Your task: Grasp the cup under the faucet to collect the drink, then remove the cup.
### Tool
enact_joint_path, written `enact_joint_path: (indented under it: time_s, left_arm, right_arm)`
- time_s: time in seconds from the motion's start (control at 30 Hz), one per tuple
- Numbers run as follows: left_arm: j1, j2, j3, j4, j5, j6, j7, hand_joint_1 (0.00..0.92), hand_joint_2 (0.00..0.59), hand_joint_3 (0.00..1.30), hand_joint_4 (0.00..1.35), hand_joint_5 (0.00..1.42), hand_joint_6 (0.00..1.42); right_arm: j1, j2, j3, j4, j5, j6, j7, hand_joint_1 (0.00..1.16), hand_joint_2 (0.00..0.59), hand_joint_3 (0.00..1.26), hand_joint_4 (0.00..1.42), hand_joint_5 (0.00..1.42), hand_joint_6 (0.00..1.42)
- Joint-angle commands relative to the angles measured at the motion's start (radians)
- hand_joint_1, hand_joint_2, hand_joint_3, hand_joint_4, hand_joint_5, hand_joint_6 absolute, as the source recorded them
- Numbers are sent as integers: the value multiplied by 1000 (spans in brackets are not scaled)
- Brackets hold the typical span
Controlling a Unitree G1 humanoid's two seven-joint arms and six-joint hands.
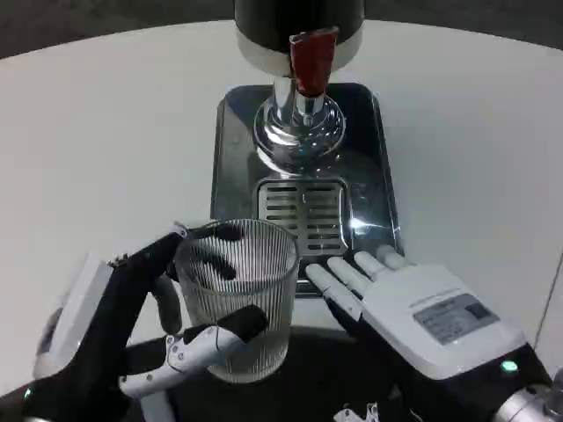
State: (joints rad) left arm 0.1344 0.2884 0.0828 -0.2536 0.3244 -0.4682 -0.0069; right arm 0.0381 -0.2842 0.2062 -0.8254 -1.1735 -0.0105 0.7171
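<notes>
Ribbed clear glass cup held short of the red-handled chrome faucet.
Left hand fingers wrap it for carrying; right hand hovers open, fingers spread.

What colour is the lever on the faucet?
The lever is red, seen clearly in the head view, above the chrome faucet.

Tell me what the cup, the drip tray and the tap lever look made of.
Cup: clear ribbed glass or plastic; the left hand shows through it.
Drip tray: polished metal, mirror-like reflections, slotted grate.
Tap lever: probably red plastic, dull sheen.
</notes>
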Motion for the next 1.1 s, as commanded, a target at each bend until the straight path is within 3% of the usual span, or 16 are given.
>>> enact_joint_path:
  time_s: [0.03,0.77,1.1]
  left_arm:
    - [6,-6,8,-11,-6,-7,14,268,462,795,918,769,1111]
    - [-2,-17,1,-2,-3,-8,20,268,462,795,918,774,1111]
    - [-102,-25,-9,96,22,-41,55,268,462,795,918,774,1112]
  right_arm:
    - [3,4,4,-2,-3,1,6,640,347,0,0,0,0]
    - [10,8,3,-9,-16,6,10,640,347,0,0,0,0]
    - [29,20,-23,-53,-51,28,37,640,347,0,0,0,0]
